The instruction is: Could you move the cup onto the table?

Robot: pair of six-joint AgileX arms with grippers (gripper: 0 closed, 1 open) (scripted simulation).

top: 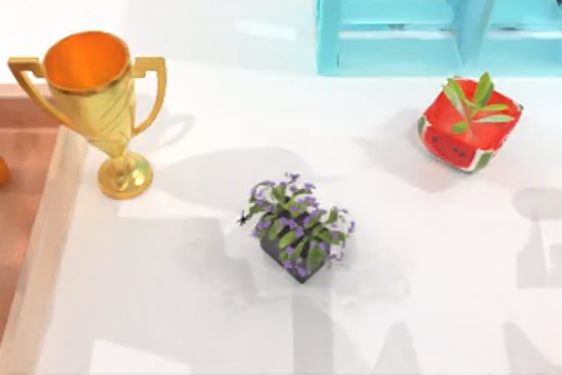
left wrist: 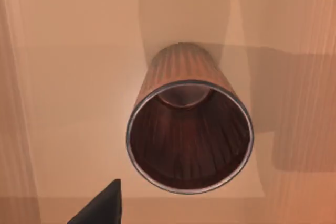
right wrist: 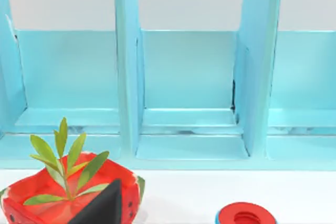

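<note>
The cup (left wrist: 189, 129) is a small coppery-pink tumbler with a dark maroon inside. In the left wrist view it stands upright on a reddish-brown wooden surface (left wrist: 68, 77), and I look down into its mouth. My left gripper (left wrist: 102, 208) hovers above it, a dark tip showing just beside the cup's rim, apart from it. The glossy white table (top: 176, 305) spreads across the top view. My right gripper (right wrist: 105, 205) sits low over the table, close to the watermelon pot and facing the blue shelf.
A big gold trophy (top: 97, 103) stands at the table's left, beside the pale-rimmed wooden tray (top: 31, 217). A dark pot of purple flowers (top: 299, 230) sits mid-table, and a red watermelon pot (top: 468, 129) at the right. A blue shelf (top: 421, 15) lines the back. A red ring (right wrist: 245, 214) lies nearby.
</note>
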